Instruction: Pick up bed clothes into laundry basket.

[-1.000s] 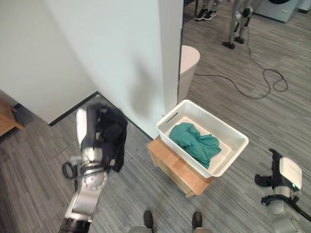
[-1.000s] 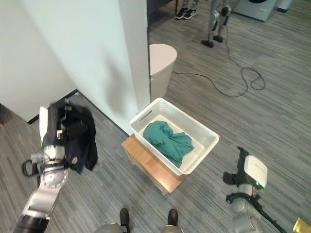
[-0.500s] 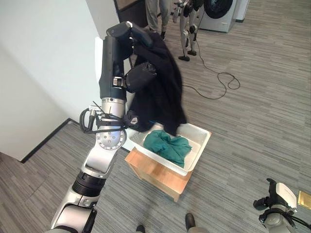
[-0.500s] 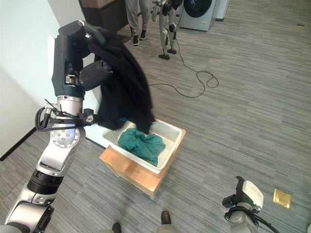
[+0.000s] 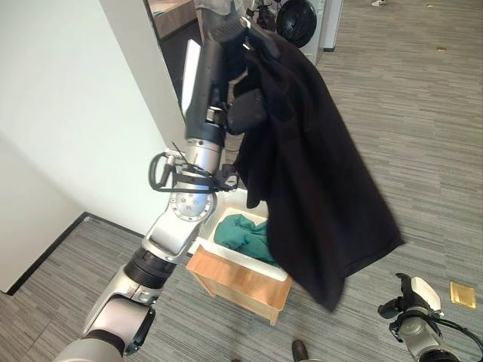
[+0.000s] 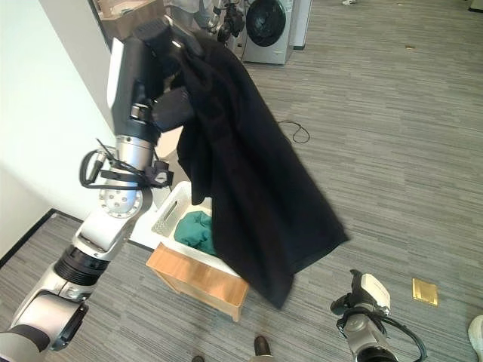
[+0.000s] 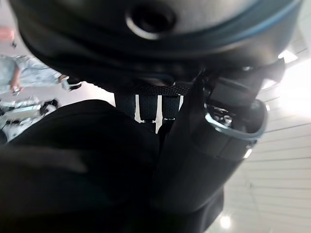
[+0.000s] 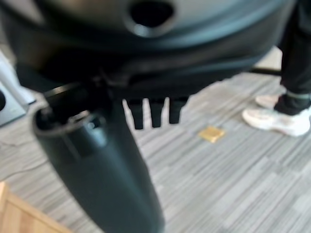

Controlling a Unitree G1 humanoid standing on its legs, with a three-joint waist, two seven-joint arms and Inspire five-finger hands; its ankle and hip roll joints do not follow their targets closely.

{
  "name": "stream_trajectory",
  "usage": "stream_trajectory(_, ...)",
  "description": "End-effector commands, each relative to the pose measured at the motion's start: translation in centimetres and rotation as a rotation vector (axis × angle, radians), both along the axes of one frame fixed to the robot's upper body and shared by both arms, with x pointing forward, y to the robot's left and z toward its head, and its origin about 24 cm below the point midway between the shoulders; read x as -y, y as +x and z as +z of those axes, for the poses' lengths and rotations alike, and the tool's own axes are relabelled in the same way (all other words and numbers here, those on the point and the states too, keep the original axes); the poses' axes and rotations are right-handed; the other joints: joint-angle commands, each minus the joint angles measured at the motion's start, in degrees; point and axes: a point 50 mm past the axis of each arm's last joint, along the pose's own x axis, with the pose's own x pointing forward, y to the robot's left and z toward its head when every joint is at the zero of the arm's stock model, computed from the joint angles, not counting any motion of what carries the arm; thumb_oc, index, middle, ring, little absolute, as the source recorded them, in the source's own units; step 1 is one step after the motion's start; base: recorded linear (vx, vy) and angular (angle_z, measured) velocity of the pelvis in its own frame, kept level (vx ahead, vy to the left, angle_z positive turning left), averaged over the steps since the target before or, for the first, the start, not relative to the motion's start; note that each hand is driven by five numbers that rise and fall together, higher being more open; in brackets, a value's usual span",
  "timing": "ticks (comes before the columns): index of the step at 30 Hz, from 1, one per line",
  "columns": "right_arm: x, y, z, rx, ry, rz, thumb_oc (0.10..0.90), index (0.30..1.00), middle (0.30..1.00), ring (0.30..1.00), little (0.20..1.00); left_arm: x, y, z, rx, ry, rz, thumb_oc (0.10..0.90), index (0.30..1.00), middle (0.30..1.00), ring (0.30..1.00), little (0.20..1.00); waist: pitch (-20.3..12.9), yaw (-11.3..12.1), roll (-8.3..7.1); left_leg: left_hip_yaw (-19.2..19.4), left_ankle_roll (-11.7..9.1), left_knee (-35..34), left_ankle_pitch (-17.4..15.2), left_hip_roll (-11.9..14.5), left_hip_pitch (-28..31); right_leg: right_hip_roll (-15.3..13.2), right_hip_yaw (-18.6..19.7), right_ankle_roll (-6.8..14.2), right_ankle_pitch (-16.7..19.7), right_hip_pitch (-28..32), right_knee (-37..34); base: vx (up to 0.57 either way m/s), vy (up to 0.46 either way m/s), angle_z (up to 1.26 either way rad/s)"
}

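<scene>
Left eye view | left robot hand (image 5: 240, 34) clamped on black garment (image 5: 317, 173) | basket (image 5: 207, 230) half hidden

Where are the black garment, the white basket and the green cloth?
black garment (image 5: 324, 188), left eye view, middle of hanging cloth
white basket (image 6: 162, 219), right eye view, its end wall
green cloth (image 5: 238, 230), left eye view, its top folds

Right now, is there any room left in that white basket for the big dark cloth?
The white basket holds a green garment; a bare strip shows by its slotted end wall. The dark cloth, held high by the left hand, hides its other end. The right hand hangs open over bare floor.
</scene>
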Motion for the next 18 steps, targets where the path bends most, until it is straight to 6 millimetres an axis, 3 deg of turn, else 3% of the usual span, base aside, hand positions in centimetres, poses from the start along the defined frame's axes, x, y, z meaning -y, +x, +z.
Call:
stream_trajectory(1,1.9,2.5,3.0,0.095,-0.094,0.011,0.8,0.9,0.9,0.9,0.9,0.6,0.6,5.1,0.193,-0.027,0.053,0.4,0.3,0.3,0.3,0.3,-4.19,1.16,-3.65,-0.22,-1.78,-0.05,-0.05,1.26,-4.12,1.54,-4.51,0.42,-8.08,3.47,0.39,-0.02,0.011,-0.04)
stream_trajectory(10,2.5,2.5,3.1,0.106,-0.058,-0.044,0.8,0.9,0.9,0.9,0.9,-0.4,2.9,5.8,0.215,0.18,0.272,0.4,0.3,0.3,0.3,0.3,-4.15,1.1,-4.32,-0.07,-1.94,-0.05,-0.19,1.54,-4.85,1.61,-5.57,0.64,-8.44,2.95,0.39,0.0,0.001,0.0)
stream_trajectory(18,2.5,4.3,4.7,0.173,-0.048,-0.034,0.8,0.9,0.9,0.9,0.9,-0.6,5.6,5.0,0.189,0.394,0.461,0.4,0.3,0.3,0.3,0.3,-3.2,0.21,-5.04,0.4,-2.2,-0.05,0.51,1.51,-7.2,1.51,-6.74,1.15,-8.07,1.13,0.39,-0.01,-0.001,0.0)
